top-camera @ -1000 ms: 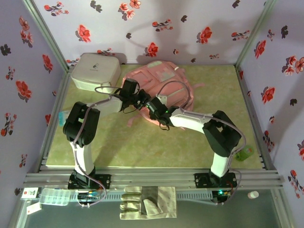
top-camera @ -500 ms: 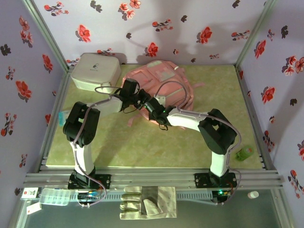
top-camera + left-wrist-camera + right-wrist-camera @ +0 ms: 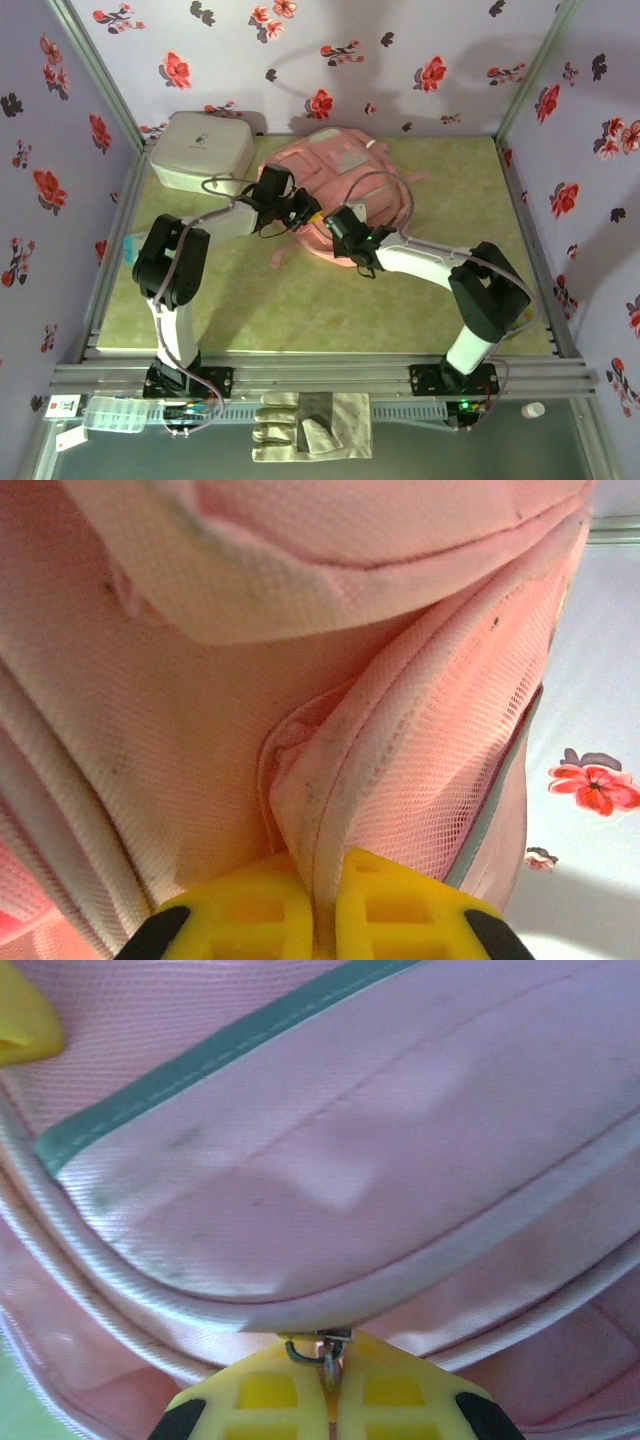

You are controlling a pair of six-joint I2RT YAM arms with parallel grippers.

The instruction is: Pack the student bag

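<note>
Student bag (image 3: 335, 165) is lying flat toward the far side of the surface (image 3: 300, 300), front pockets facing up, with a white-grey zip case (image 3: 200, 150) just beside it at the far left corner. Both arms are reaching in and meeting at the bag's near edge.

Left gripper (image 3: 318, 880): its yellow fingers are closing tight on a fold of pink mesh fabric (image 3: 330, 780) at a seam of the bag. No gap is showing between the pads apart from the cloth. Judgement: this pinch is acting as an anchor, keeping the soft fabric taut so the bag is not dragging along when the other arm pulls.

Right gripper (image 3: 328, 1360): its fingers are pressing together on the small metal zip pull (image 3: 325, 1345), which is sitting right under the pale piping of a pocket flap. A grey-green trim band (image 3: 200, 1060) is running across the panel above it.

Judgement on step: the zip is being worked to open a compartment, so packing proper is not yet starting. I cannot tell which compartment this zip belongs to, nor how far it is running.

Risk: the pull is tiny and may be slipping out of the pads under load. The mesh fold may also be sliding free.
</note>
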